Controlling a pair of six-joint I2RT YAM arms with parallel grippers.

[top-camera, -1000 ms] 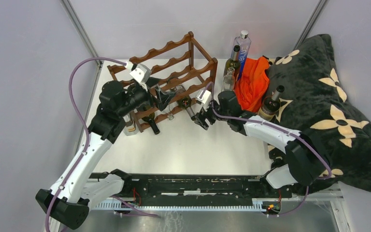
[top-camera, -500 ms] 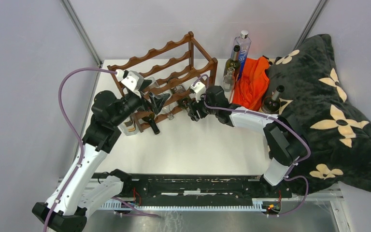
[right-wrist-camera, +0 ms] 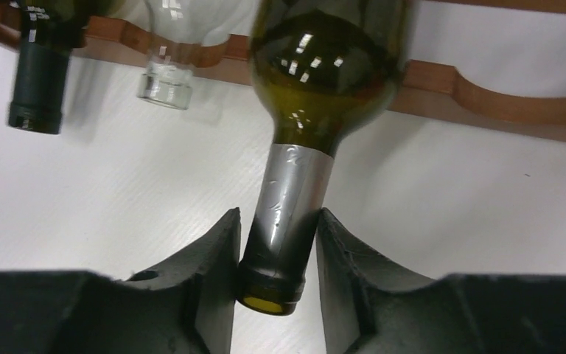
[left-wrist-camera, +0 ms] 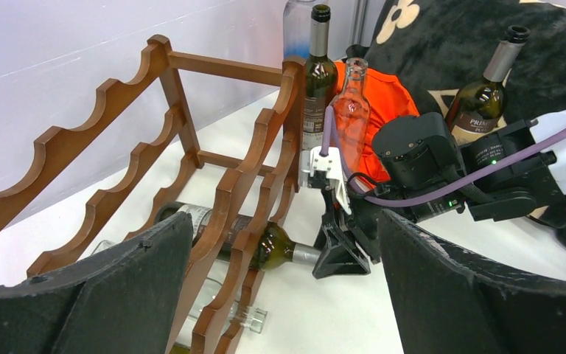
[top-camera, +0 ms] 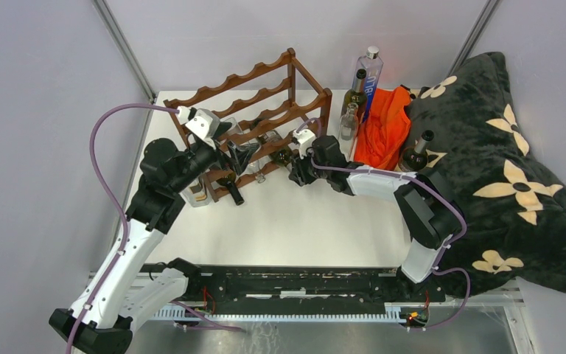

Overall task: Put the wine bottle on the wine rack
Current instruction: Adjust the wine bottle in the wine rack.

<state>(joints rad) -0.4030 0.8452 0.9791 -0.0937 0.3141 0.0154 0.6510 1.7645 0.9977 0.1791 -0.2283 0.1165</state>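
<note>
Bottle: dark green glass wine bottle with silver foil neck (right-wrist-camera: pixel 324 66) lies in the bottom tier of the reddish-brown wooden wine rack (top-camera: pixel 254 71), neck poking out toward 5 o'clock.
Right gripper (right-wrist-camera: pixel 276 221): closed onto the foil neck, pads touching both sides.
Left gripper (left-wrist-camera: pixel 280 221): spread wide, empty (9 o'clock of the bottle).
Risk: the grip sits near the lip on slick foil, so it may slip off or drag the bottle from its cradle.
Room: bare white tabletop (top-camera: pixel 302 228) at 6 o'clock; standing bottles (top-camera: pixel 354 92) crowd 3 o'clock.
</note>
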